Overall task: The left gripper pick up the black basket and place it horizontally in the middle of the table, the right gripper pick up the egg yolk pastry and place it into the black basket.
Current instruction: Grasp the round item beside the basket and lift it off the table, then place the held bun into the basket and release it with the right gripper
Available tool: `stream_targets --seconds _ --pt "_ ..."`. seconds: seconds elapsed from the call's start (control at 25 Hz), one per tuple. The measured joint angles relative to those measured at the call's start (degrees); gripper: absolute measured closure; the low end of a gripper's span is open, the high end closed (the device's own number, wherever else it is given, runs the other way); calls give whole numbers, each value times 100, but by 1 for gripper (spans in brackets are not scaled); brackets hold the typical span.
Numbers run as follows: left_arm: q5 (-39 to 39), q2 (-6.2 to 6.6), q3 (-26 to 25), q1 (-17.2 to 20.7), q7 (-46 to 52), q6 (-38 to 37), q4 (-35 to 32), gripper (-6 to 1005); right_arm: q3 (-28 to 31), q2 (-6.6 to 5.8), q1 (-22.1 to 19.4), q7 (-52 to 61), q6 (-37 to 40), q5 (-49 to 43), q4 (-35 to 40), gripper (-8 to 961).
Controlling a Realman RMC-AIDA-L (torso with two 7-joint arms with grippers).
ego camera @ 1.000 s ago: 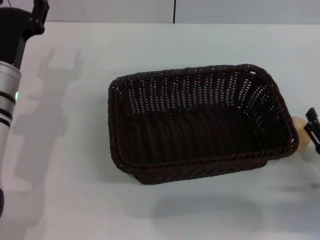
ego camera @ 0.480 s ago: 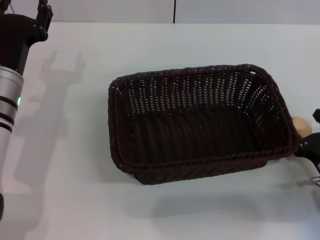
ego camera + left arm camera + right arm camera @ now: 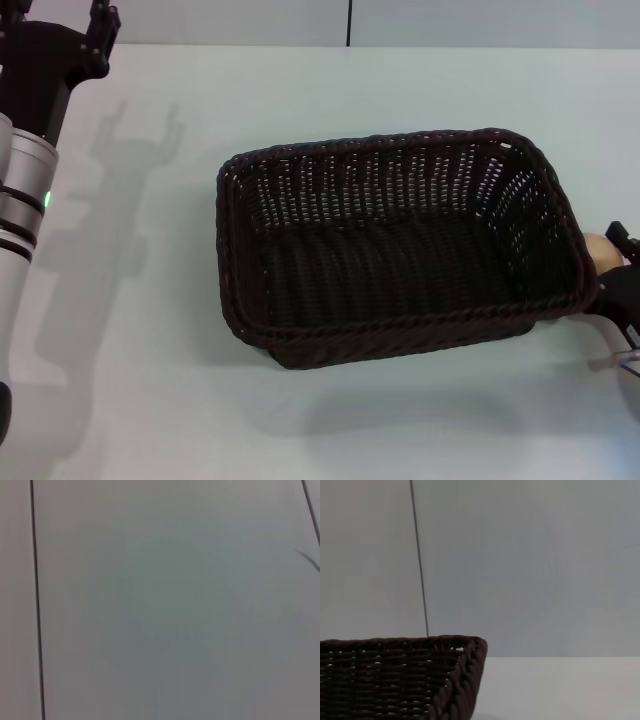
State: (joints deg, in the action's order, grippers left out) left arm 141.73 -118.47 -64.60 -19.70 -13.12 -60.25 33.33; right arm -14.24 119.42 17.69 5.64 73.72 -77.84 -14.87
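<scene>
The black basket [image 3: 400, 326] lies lengthwise in the middle of the white table [image 3: 130, 330], upright and empty. Its corner also shows in the right wrist view [image 3: 395, 675]. The egg yolk pastry [image 3: 601, 249] sits on the table just outside the basket's right end, partly hidden by the rim. My right gripper [image 3: 622, 288] is at the right edge of the head view, right next to the pastry, and only partly in view. My left gripper [image 3: 60, 15] is open and empty at the far left rear, well away from the basket.
The left arm [image 3: 22, 190] with its green light runs along the table's left edge. A grey wall with a dark seam [image 3: 349, 22] stands behind the table. The left wrist view shows only wall panels [image 3: 165, 605].
My right gripper has come in closer to the pastry at the basket's right end. My left arm has shifted a little to the right at the rear. The basket has not moved.
</scene>
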Motion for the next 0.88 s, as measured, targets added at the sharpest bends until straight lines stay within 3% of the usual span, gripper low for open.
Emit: stream_targets --seconds 0.24,0.4,0.64,0.88 --pt "32 -1 35 1 12 -27 17 303 48 5 -32 -36 -50 -3 10 425" --pt "32 -1 67 1 14 -82 18 303 63 5 -90 -45 2 16 13 660" --pt "39 -1 85 17 16 -120 18 303 181 20 -303 -127 700 56 -25 694" --pt "40 -1 123 70 20 -168 -17 303 348 23 -727 -413 2663 42 -168 739"
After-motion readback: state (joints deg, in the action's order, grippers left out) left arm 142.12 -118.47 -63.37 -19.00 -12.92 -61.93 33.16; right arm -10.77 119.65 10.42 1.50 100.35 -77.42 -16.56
